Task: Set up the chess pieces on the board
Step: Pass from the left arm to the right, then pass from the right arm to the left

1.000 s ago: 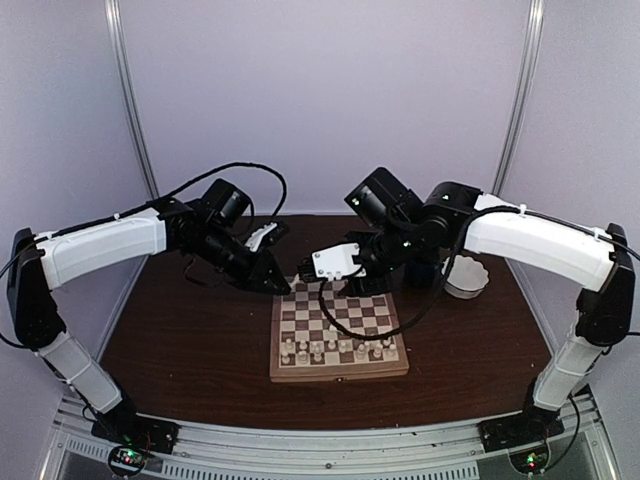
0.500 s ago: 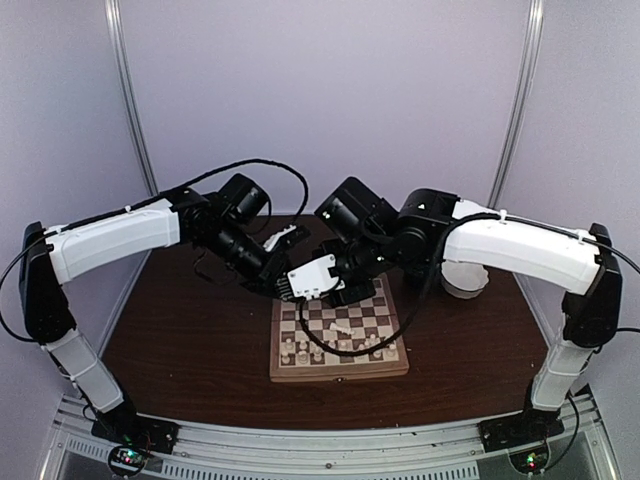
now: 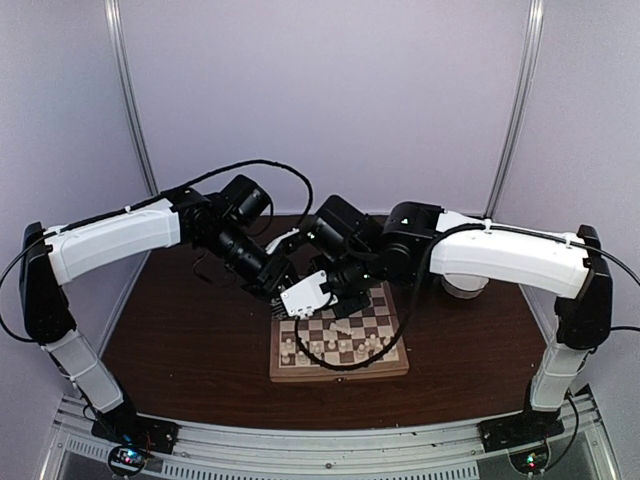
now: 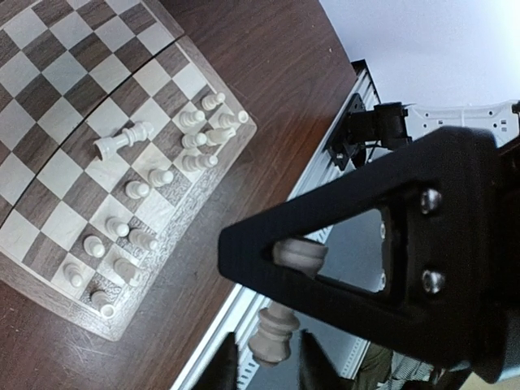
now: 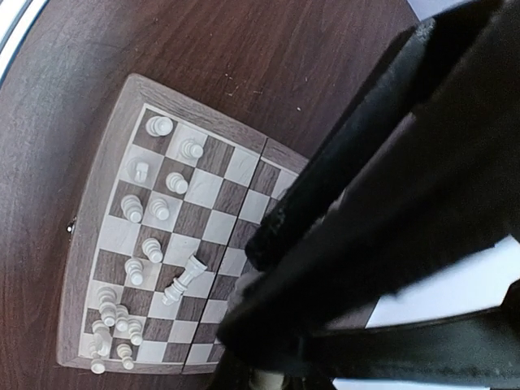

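Piece [image 4: 276, 337] runs lengthwise out from left gripper [image 4: 268, 372], head pointing away. Right gripper [image 5: 244, 284] clamps it; left's grip is unclear.

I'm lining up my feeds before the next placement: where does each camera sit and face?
Top external: above and behind the bases, facing the back wall; left arm and right arm meet over the square brown-and-cream checked wooden chessboard on the dark wooden table.
Left wrist: on the left arm, looking down and back toward the near rail, past the left gripper's black fingers.
Right wrist: on the right arm, looking down at the board, past the right gripper's black fingers.
Shared: both wrist views show one toppled cream chess piece.
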{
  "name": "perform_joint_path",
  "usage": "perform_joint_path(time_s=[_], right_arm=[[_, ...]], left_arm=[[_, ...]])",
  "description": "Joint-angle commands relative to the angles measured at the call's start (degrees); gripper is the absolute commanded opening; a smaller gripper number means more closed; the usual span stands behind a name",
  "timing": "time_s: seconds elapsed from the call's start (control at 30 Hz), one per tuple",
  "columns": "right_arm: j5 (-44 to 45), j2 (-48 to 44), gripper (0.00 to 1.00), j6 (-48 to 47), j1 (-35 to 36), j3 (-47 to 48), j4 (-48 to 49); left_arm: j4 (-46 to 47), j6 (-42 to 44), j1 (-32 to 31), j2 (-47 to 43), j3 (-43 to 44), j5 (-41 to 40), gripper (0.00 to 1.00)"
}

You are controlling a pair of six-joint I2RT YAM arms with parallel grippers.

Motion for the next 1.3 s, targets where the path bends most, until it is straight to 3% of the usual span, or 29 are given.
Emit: perform_joint_path(time_s=[0.0, 0.1, 0.17, 0.23, 0.33, 0.47, 0.7, 0.93, 1.13, 1.27], right_arm=[[1.45, -1.2, 0.1, 3.11, -0.2, -0.95, 0.42], [-5.49, -3.13, 0.08, 9.34, -2.49, -1.08, -0.3], [-14.43, -4.34, 0.08, 15.62, -5.58, -0.8, -0.85], [-26.72, -5.33, 0.08, 21.64, -9.21, -1.18, -0.81], [-38.19, -6.66, 0.09, 27.75, -13.23, -3.56, 0.98], [-45.98, -7.43, 0.1, 31.86, -15.78, -6.37, 3.31], [-50.07, -7.05, 0.1, 34.82, -17.17, -7.34, 5.76], [-50.89, -6.65, 0.11, 36.47, -17.74, -7.18, 6.64], [-49.97, -6.64, 0.11, 36.9, -18.34, -7.35, 7.03], [-49.97, -7.06, 0.11, 37.66, -19.04, -7.53, 7.74]], left_arm=[[0.9, 1.76, -0.14, -2.27, 1.39, -4.06, 0.35], [13.95, 0.1, -0.72, -8.4, -6.2, -9.33, 0.42], [26.89, -0.68, -2.59, -13.93, -13.37, -15.52, 0.53], [37.21, -0.59, -3.88, -18.25, -18.33, -20.4, 0.56], [42.95, -0.55, -4.39, -19.88, -21.45, -24.91, 0.56], [47.02, -1.04, -4.48, -18.82, -22.17, -24.17, 0.56], [48.77, -3.38, -4.58, -14.58, -19.93, -18.94, 0.55], [50.8, -5.33, -4.53, -12.2, -18.65, -15.05, 0.46], [55.79, -8.68, -4.53, -14.16, -20.7, -15.71, 0.49], [53.95, -9.67, -4.53, -13.83, -19.72, -14.16, 0.46]])
